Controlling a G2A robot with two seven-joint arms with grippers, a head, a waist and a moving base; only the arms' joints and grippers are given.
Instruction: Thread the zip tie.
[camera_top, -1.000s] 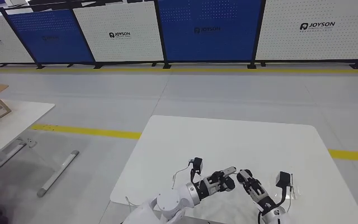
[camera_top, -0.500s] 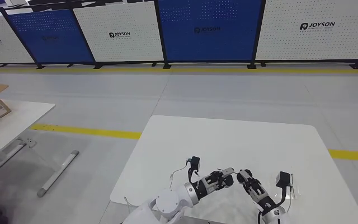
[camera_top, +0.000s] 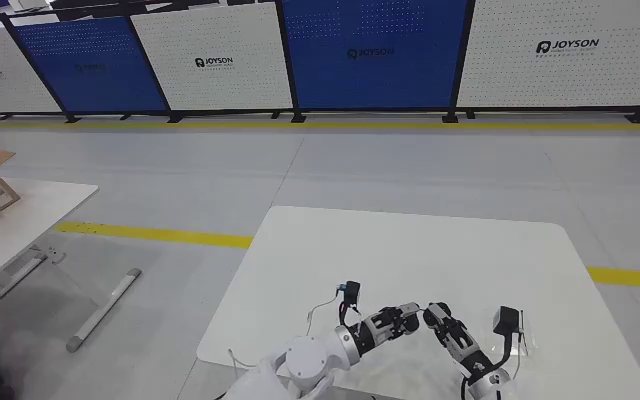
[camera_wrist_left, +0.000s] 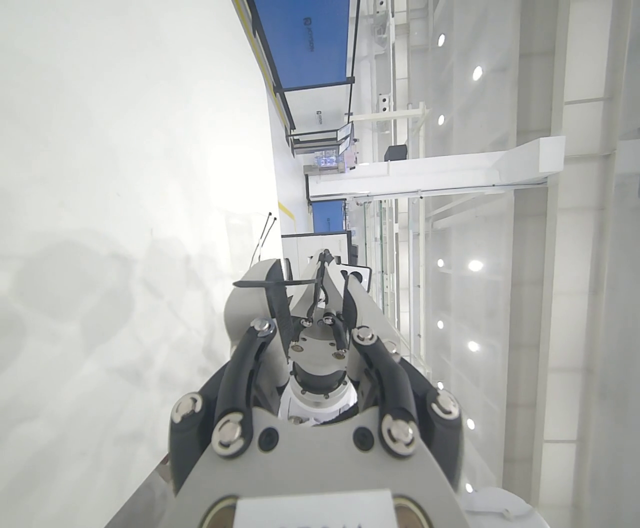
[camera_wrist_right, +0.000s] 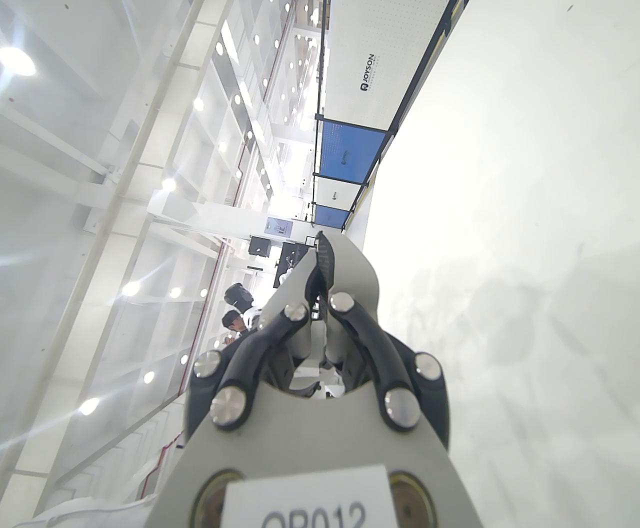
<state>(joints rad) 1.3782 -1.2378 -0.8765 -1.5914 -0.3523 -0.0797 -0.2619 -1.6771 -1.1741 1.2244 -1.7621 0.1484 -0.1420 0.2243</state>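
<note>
Your right gripper (camera_wrist_right: 320, 252) is pinched tight on the black zip tie (camera_wrist_left: 252, 284), its tail poking sideways past your partly open left gripper (camera_wrist_left: 310, 274), over the white table (camera_wrist_left: 125, 150).

top overhead; wrists behind left gripper (camera_wrist_left: 312, 282), right gripper (camera_wrist_right: 321, 252); share table (camera_top: 400, 250)
</note>
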